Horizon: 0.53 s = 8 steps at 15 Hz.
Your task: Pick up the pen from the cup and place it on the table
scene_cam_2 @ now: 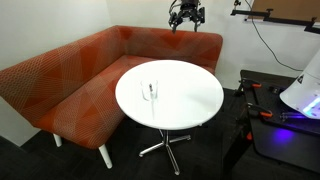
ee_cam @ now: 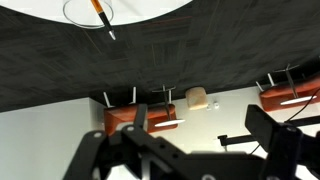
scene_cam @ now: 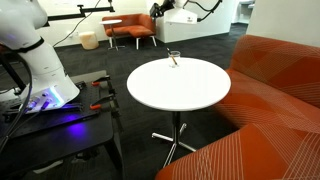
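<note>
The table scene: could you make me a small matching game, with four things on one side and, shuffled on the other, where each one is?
Things:
1. pen
2. cup
3. gripper
4. sofa

Places:
A. high in the air, away from the table
B. standing on the white tabletop
C. leaning inside the cup
D. on the floor, curving beside the table

Pairs: 1-C, 2-B, 3-A, 4-D.

In an exterior view, high beside the robot base (scene_cam: 40, 65), looking across the table (scene_cam: 190, 95) to orange chairs (scene_cam: 130, 28). In an exterior view, high up, looking down over table (scene_cam_2: 190, 105) and cup (scene_cam_2: 149, 90) at the sofa (scene_cam_2: 70, 75). Same table, cup (scene_cam: 174, 58) and sofa (scene_cam: 280, 90) in both exterior views. From the wrist, upside down, close to the table (ee_cam: 150, 8) edge.
</note>
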{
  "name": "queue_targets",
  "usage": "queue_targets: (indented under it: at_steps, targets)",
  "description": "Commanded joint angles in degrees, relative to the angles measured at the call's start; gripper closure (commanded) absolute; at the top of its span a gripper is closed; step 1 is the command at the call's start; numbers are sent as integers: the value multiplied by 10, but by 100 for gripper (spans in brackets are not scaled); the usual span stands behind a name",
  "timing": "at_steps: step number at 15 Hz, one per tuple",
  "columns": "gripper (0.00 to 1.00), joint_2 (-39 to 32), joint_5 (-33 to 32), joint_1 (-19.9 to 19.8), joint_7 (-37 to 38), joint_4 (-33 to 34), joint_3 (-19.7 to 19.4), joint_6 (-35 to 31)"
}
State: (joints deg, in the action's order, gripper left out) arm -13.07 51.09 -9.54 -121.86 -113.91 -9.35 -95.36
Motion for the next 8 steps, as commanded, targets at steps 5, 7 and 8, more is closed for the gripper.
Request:
queue_targets:
  at_steps: [5, 7, 8]
  targets:
    - [0, -39, 60, 4, -31, 24, 29, -81]
    - [0, -50, 65, 7, -32, 30, 38, -103]
    - [0, -56, 65, 9, -29, 34, 42, -116]
